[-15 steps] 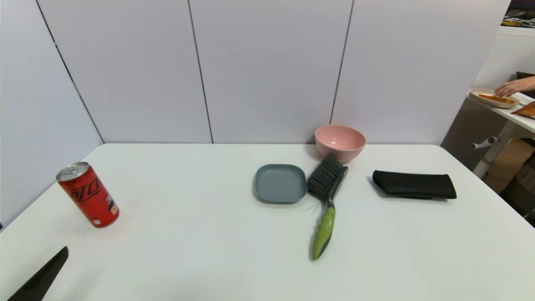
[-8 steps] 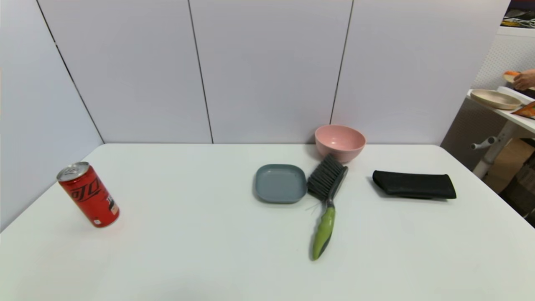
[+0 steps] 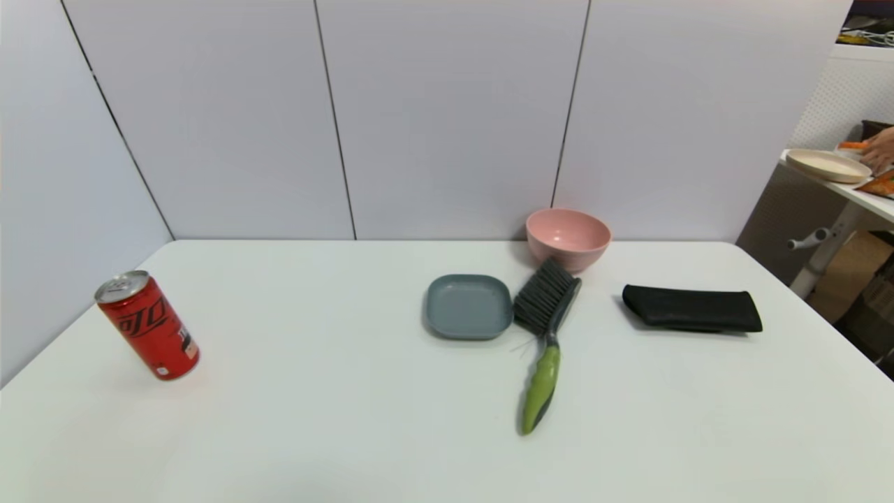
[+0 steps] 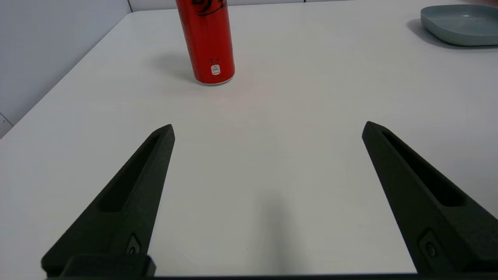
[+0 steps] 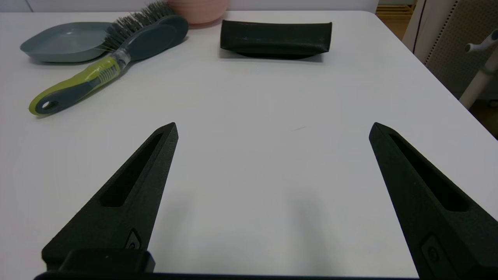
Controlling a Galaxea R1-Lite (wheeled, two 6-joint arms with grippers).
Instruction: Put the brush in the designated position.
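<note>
Brush (image 3: 545, 335) lies free beside the grey plate (image 3: 469, 306); left gripper (image 4: 268, 128) and right gripper (image 5: 273, 129) both spread, empty.

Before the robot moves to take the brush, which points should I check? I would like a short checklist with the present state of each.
1. Brush lies flat on the table, handle free to grasp: ok.
2. Right gripper open and holding nothing: ok.
3. Left gripper open, away from the brush: ok.
4. Room around the brush head: not ok; bristles are next to the grey plate and pink bowl.
5. Black pouch apart from the handle: ok.
6. Designated position marked: cannot tell.
</note>
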